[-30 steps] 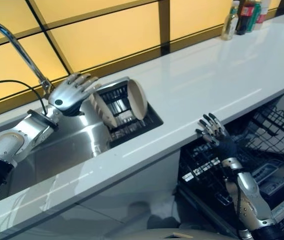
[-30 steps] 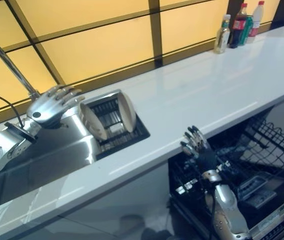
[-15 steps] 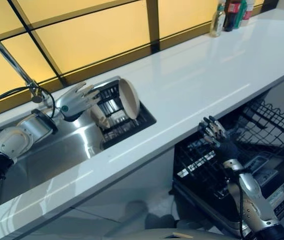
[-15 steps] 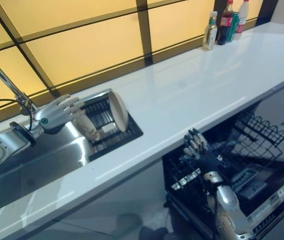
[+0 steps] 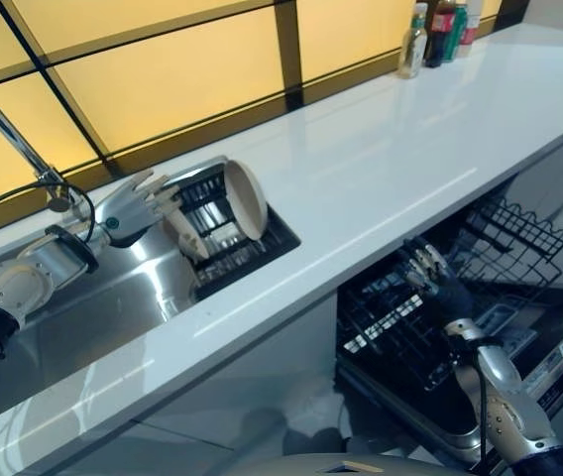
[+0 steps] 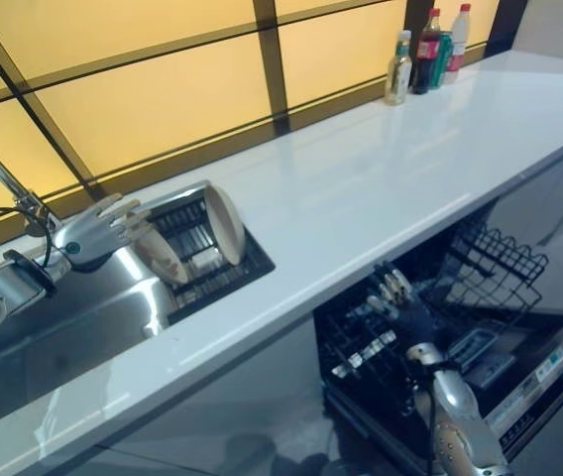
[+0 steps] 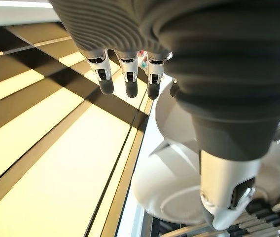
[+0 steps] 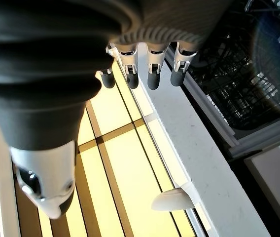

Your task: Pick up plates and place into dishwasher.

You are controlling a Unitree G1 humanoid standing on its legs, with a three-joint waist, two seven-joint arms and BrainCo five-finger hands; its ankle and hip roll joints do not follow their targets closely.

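Reaching left hand [image 5: 128, 210], fingers spread

You are looking at a white countertop [image 5: 391, 149] running along a wall of yellow panels [image 5: 182, 69] crossed by dark strips. A curved metal tap [image 5: 9, 134] is rising over the steel sink [image 5: 93, 307] at your left. Several bottles [image 6: 425, 55] are standing together at the far end of the countertop, against the wall.

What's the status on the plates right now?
Left hand open beside two beige plates standing in sink rack. Right hand open over dishwasher's black wire rack. Nothing held, nothing blocking.
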